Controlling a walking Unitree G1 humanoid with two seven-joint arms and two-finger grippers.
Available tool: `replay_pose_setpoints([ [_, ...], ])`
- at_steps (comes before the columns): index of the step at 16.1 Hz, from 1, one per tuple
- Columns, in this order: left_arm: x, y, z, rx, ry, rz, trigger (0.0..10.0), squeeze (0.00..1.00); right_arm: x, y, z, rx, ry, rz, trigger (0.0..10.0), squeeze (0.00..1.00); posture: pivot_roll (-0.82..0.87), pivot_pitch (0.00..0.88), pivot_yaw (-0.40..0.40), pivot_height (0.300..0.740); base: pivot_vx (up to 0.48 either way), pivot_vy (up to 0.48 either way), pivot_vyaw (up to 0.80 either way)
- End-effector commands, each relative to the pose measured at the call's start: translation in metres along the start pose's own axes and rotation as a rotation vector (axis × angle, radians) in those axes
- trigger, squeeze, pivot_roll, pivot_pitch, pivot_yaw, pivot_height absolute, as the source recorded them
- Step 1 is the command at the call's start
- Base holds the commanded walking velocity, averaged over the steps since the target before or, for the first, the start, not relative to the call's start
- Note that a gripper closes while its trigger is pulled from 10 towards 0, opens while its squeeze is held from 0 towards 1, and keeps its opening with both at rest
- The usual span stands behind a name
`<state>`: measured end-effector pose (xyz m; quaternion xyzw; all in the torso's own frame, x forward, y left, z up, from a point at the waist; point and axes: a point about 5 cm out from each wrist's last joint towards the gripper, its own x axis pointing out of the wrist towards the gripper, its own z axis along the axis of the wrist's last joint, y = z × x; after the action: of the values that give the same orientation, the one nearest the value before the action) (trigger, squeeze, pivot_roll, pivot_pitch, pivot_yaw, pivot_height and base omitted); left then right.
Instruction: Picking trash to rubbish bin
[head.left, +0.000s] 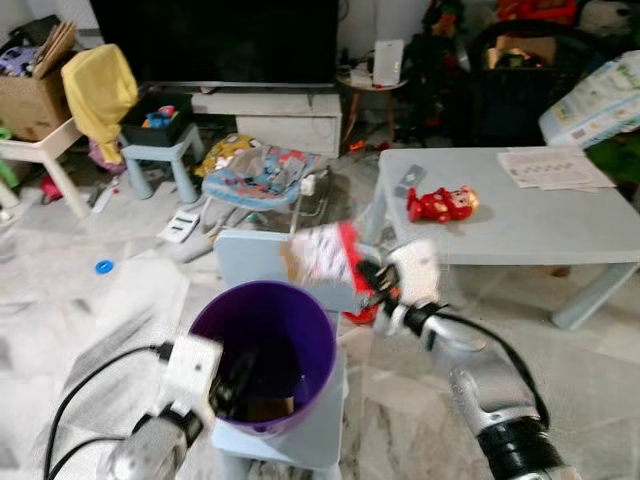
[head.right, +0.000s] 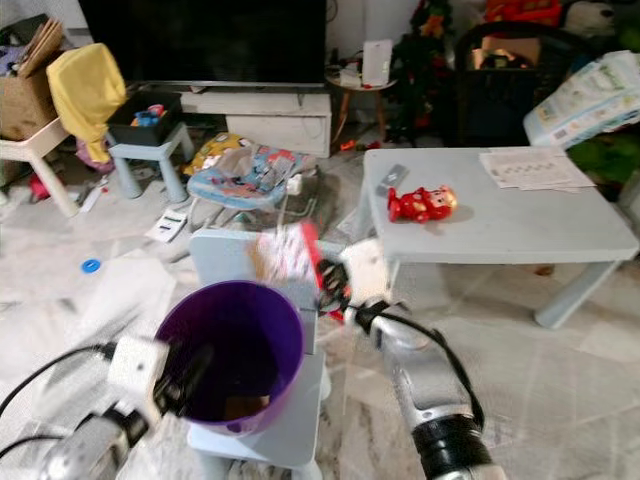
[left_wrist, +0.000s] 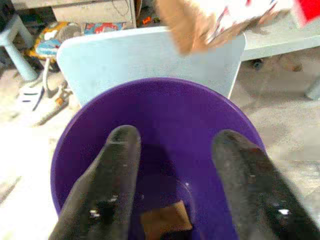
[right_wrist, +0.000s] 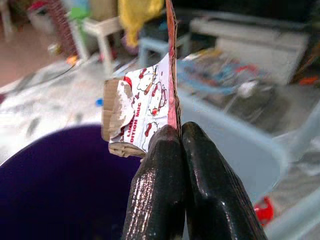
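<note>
A purple rubbish bin (head.left: 300, 330) stands on a pale blue child's chair (head.left: 245, 255) right in front of me. My right gripper (head.left: 368, 275) is shut on a flattened red-and-white cardboard box (head.left: 320, 257), holding it above the bin's far right rim. The box (right_wrist: 142, 117) also hangs over the bin's dark opening (right_wrist: 60, 190) in the right wrist view. My left gripper (left_wrist: 175, 145) is open at the bin's near rim (head.left: 235, 385), fingers (left_wrist: 115, 175) reaching into it. A brown scrap of cardboard (left_wrist: 165, 220) lies on the bin's bottom.
A pale low table (head.left: 540, 225) at the right carries a red toy (head.left: 440, 203) and papers (head.left: 555, 167). Clutter covers the floor behind the chair: a baby bouncer (head.left: 260, 170), a blue stool (head.left: 160, 150), a white table (head.left: 40, 150), a TV stand (head.left: 280, 110).
</note>
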<state>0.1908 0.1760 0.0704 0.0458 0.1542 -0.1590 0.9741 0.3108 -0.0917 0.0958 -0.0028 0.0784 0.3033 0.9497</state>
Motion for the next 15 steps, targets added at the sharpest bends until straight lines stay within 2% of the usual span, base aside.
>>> replay_pose_setpoints([
  [1,-0.006,0.002,0.005,0.006,-0.019,-0.008,10.0,0.95,0.006,0.007,-0.007,-0.032,0.045,0.078,10.0,0.0,0.08,0.071,-0.046,0.74,0.0,0.0,0.0],
  [2,-0.01,0.004,0.003,-0.005,0.0,-0.009,10.0,0.66,0.007,0.014,-0.021,-0.073,0.117,0.136,10.0,0.0,0.09,0.07,-0.047,0.74,0.0,0.0,0.0],
  [3,-0.012,0.005,0.001,-0.009,0.007,-0.01,10.0,0.54,0.007,0.017,-0.026,-0.091,0.142,0.167,10.0,0.0,0.09,0.069,-0.047,0.74,0.0,0.0,0.0],
  [4,-0.017,0.007,-0.007,-0.042,0.054,-0.019,10.0,0.01,0.004,0.025,-0.04,-0.094,0.204,0.24,10.0,0.0,0.1,0.068,-0.046,0.74,0.0,0.0,0.0],
  [5,-0.02,0.007,-0.013,-0.075,0.076,-0.018,10.0,0.0,0.003,0.027,-0.046,-0.091,0.225,0.272,10.0,0.0,0.1,0.068,-0.047,0.74,0.0,0.0,0.0],
  [7,-0.027,0.007,-0.04,-0.162,0.145,-0.01,10.0,0.0,-0.002,0.031,-0.06,-0.086,0.279,0.327,10.0,0.0,0.11,0.068,-0.047,0.74,0.0,0.0,0.0],
  [8,-0.031,0.012,-0.056,-0.176,0.174,-0.001,10.0,0.0,-0.005,0.031,-0.065,-0.094,0.288,0.339,10.0,1.0,0.11,0.069,-0.046,0.74,0.0,0.0,0.0],
  [9,-0.033,0.019,-0.067,-0.179,0.193,0.003,10.0,0.0,-0.004,0.032,-0.066,-0.093,0.289,0.342,10.0,1.0,0.12,0.068,-0.045,0.74,0.0,0.0,0.0],
  [10,-0.034,0.021,-0.07,-0.181,0.198,0.005,10.0,0.0,-0.004,0.032,-0.067,-0.093,0.289,0.343,10.0,1.0,0.12,0.068,-0.045,0.74,0.0,0.0,0.0],
  [13,-0.037,0.033,-0.117,-0.195,0.281,0.016,10.0,0.0,-0.001,0.035,-0.066,-0.081,0.267,0.351,10.0,1.0,0.11,0.068,-0.035,0.74,0.0,0.0,0.0],
  [15,-0.036,0.041,-0.135,-0.158,0.308,0.031,10.0,0.0,-0.001,0.035,-0.065,-0.072,0.242,0.343,10.0,1.0,0.11,0.068,-0.034,0.74,0.0,0.0,0.0],
])
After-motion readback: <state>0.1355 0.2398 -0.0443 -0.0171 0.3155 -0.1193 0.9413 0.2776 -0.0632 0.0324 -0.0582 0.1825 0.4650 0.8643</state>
